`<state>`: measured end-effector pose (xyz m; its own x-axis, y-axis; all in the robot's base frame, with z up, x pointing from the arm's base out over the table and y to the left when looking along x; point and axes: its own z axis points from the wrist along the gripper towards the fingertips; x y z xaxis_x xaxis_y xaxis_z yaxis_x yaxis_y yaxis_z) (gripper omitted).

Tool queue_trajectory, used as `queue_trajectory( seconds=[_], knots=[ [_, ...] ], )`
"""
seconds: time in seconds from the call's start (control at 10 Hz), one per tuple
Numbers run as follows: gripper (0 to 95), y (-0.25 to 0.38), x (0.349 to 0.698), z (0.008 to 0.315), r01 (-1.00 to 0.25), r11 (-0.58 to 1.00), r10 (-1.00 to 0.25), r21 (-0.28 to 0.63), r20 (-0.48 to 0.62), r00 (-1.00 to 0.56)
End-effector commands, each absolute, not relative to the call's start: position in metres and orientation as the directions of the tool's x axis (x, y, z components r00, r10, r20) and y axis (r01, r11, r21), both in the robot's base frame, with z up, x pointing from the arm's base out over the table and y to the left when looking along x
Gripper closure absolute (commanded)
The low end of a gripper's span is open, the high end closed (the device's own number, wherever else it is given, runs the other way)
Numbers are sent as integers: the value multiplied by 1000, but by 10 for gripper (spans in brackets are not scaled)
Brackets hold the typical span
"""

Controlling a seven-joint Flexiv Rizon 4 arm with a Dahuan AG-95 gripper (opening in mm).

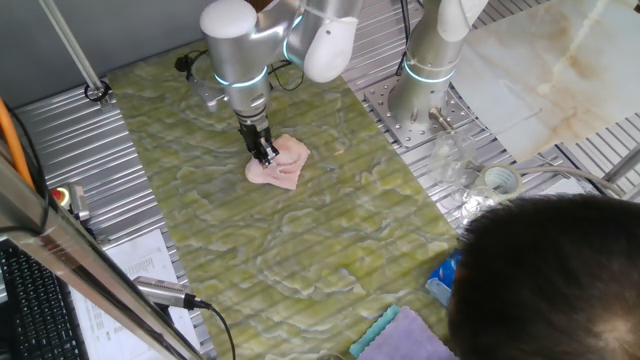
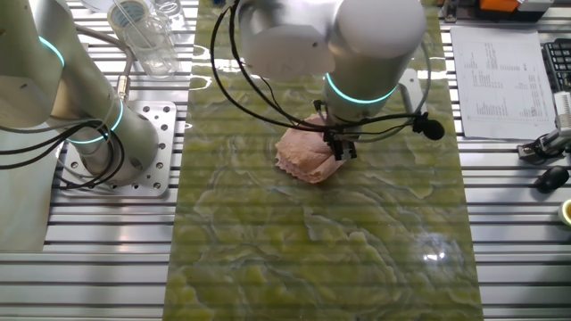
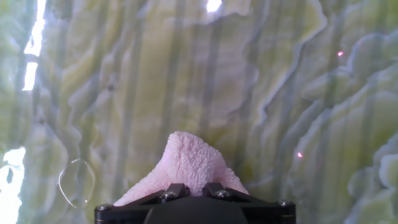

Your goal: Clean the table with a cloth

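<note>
Cloth (image 1: 278, 163), pale pink and crumpled, lay on the yellow-green marbled table (image 1: 330, 240) when these views were taken, a little toward 11 o'clock from the table's middle in one fixed view, with your gripper (image 1: 267, 155) planted on it from above. The fingers appeared clenched on a raised fold: the hand view showed a peak of pink terry (image 3: 188, 163) pushing out from between the closed-in jaws, with the rest of the rag spread flat below. In the other fixed view the cloth (image 2: 305, 154) sat just at 9 o'clock of the gripper (image 2: 341, 147), bunched into soft ridges against the table (image 2: 357, 250). You should have expected it to behave as light, limp fabric: it would drag and fold rather than slide stiffly, and only the part pressed down would wipe. The central bunch looked the best place to hold it, since an edge grip would likely let it trail or roll under. A lavender-and-teal fluffy cloth (image 1: 395, 335) lay well apart at 5 o'clock, near the table's near end.
</note>
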<state>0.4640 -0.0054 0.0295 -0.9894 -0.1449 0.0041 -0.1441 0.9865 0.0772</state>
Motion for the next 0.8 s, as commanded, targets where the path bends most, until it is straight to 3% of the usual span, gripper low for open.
queue_trajectory(
  seconds=[0.1,0.5,0.8],
  knots=[
    [950,-8,463,29,-174,984,-175,37,22,-984],
    [950,-8,463,29,-260,965,-261,26,74,-962],
    [950,-5,461,25,-300,950,-305,81,59,-950]
  ],
)
